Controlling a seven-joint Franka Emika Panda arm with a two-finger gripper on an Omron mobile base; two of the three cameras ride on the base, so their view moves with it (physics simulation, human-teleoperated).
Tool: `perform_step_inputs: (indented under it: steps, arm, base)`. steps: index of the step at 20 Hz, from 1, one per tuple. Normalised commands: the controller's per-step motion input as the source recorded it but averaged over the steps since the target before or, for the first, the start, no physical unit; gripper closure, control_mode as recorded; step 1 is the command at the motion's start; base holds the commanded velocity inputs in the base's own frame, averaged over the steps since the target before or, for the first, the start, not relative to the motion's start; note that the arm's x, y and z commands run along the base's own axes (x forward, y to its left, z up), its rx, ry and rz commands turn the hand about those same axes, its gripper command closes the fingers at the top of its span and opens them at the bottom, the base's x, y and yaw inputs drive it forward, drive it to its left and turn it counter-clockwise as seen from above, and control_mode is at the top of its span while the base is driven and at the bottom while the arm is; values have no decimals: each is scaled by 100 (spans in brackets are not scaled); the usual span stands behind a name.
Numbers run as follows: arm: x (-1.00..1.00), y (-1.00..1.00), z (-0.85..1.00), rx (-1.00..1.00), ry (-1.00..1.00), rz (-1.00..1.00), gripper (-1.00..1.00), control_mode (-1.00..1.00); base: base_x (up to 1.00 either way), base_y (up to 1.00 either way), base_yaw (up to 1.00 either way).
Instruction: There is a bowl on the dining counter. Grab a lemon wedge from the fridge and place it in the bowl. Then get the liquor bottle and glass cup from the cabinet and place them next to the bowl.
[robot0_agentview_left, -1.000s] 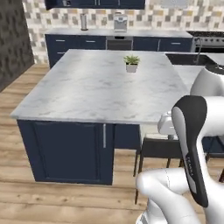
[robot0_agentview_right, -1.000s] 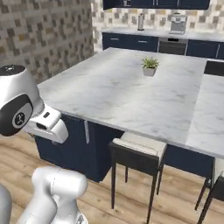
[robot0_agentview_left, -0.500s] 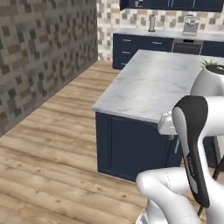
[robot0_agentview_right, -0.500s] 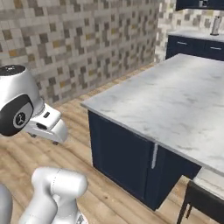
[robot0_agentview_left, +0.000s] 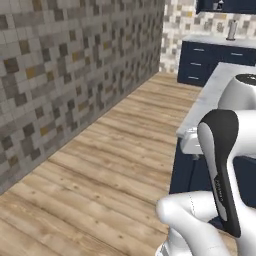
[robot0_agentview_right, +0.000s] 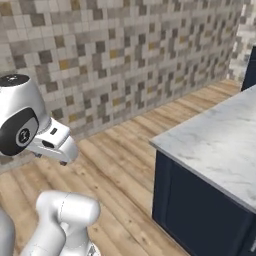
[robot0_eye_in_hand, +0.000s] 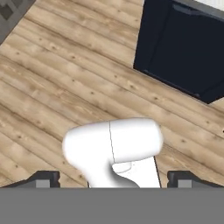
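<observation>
My gripper (robot0_eye_in_hand: 113, 178) has its jaws spread wide with nothing between them, pointing down at the plank floor (robot0_eye_in_hand: 52, 92). The navy base (robot0_eye_in_hand: 183, 48) of the dining counter (robot0_agentview_right: 220, 142) sits just ahead, marble top to my right. A mosaic tile wall (robot0_agentview_left: 60, 75) runs along the left.

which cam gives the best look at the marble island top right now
The right base view: the dining counter shows a broad stretch of veined marble top and a corner over its navy side. The left base view catches a thin strip of it beside the arm. The hand view shows a navy base corner, just a sliver of the top.
</observation>
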Motion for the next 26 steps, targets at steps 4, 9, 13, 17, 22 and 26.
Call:
perform_step_inputs:
  steps: [4,9,13,17,22,26]
  arm:
    - [0,0,0,0,0,0,-100,100]
    - [0,0,0,0,0,0,-100,100]
    - [0,0,0,0,0,0,-100,100]
    - [0,0,0,0,0,0,-100,100]
    - [0,0,0,0,0,0,-100,100]
    - [0,0,0,0,0,0,-100,100]
  base:
    - [100,98,18]
    - [100,88,0]
    - [100,78,-23]
    - [100,70,-40]
    - [100,72,-48]
    - [100,57,-47]
